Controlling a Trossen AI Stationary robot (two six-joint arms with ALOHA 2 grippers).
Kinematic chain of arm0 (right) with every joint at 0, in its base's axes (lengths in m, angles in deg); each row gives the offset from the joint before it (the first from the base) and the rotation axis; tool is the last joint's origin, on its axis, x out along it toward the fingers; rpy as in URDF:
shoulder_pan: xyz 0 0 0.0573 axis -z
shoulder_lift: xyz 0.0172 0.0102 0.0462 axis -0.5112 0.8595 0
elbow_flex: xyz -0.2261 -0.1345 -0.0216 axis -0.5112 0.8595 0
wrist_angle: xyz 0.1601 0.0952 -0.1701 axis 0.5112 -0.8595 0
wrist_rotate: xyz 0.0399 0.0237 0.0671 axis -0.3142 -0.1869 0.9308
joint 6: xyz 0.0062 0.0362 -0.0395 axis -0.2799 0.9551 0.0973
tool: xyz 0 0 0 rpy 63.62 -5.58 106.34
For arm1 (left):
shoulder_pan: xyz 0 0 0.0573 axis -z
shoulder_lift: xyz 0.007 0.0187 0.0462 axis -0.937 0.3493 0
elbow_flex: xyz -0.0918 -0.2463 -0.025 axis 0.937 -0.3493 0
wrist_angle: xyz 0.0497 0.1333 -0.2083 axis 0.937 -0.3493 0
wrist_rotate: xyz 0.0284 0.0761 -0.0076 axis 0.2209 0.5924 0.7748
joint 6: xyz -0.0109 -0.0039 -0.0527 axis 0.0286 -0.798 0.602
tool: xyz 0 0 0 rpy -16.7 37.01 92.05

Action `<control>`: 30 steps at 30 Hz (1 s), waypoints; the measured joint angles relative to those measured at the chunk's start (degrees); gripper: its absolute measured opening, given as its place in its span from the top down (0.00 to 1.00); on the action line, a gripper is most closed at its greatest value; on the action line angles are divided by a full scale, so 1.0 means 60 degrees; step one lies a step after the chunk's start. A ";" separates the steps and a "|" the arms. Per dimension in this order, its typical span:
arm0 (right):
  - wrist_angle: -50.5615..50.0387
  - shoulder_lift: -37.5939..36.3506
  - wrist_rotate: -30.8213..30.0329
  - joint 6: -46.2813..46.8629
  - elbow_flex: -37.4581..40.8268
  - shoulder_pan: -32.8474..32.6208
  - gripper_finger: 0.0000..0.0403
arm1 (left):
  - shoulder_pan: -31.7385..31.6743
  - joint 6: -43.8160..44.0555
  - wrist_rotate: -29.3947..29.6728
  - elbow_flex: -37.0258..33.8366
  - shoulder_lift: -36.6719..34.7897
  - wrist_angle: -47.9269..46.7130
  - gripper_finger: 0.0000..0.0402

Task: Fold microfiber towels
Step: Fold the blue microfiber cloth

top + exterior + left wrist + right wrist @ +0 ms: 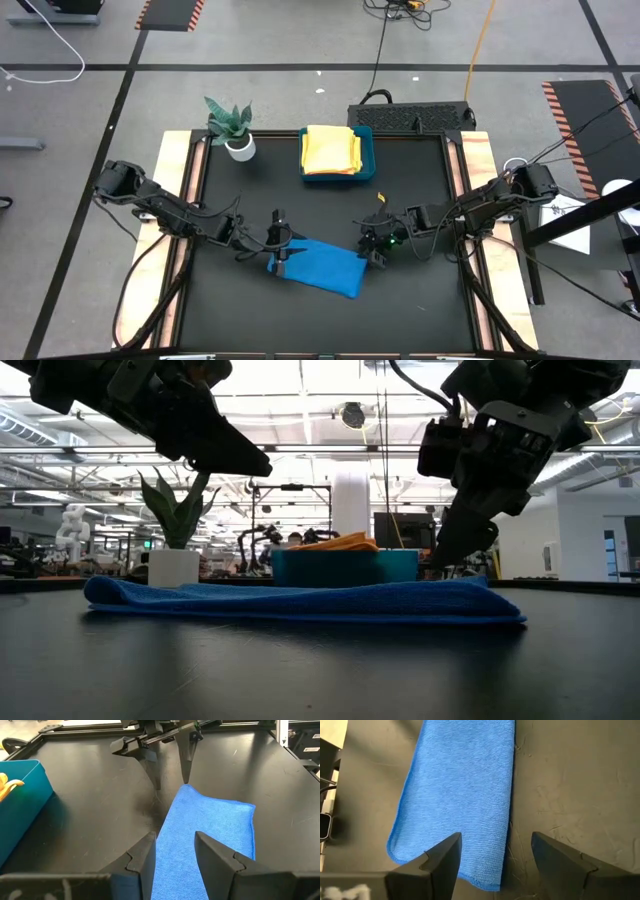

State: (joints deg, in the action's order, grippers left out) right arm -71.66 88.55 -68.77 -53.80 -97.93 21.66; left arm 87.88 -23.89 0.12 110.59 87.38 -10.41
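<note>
A blue microfiber towel (pixel 320 267) lies folded into a long strip, flat on the black table. It also shows in the low view (pixel 300 600). My left gripper (pixel 283 243) hangs open over the strip's left end (pixel 175 865). My right gripper (pixel 373 250) hangs open over its right end (pixel 470 795). Neither touches the towel. Folded yellow and orange towels (pixel 331 149) lie in the teal tray (pixel 366 150) at the far side.
A potted plant (pixel 232 128) stands at the far left of the table. The tray sits at the far middle. The table has raised wooden side rails (pixel 172 200). Bare black table surface (pixel 300 215) lies between the towel and the tray.
</note>
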 joint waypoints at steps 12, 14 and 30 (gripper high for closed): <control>0.0000 0.0000 0.0004 0.0001 0.0000 0.0000 0.42 | 0.0000 0.0031 0.0000 0.0000 0.0000 -0.0004 0.66; 0.0000 0.0000 0.0009 0.0011 0.0000 0.0000 0.42 | 0.0000 0.0086 0.0000 0.0000 0.0000 -0.0005 0.66; -0.1124 0.0170 0.0780 0.1242 -0.0007 0.0000 0.42 | 0.0004 0.0012 -0.0359 0.0007 0.0394 0.0850 0.66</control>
State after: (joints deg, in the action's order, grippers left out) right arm -78.40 89.57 -64.09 -46.35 -97.97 21.66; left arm 87.90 -23.83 -2.04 110.63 89.74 -5.31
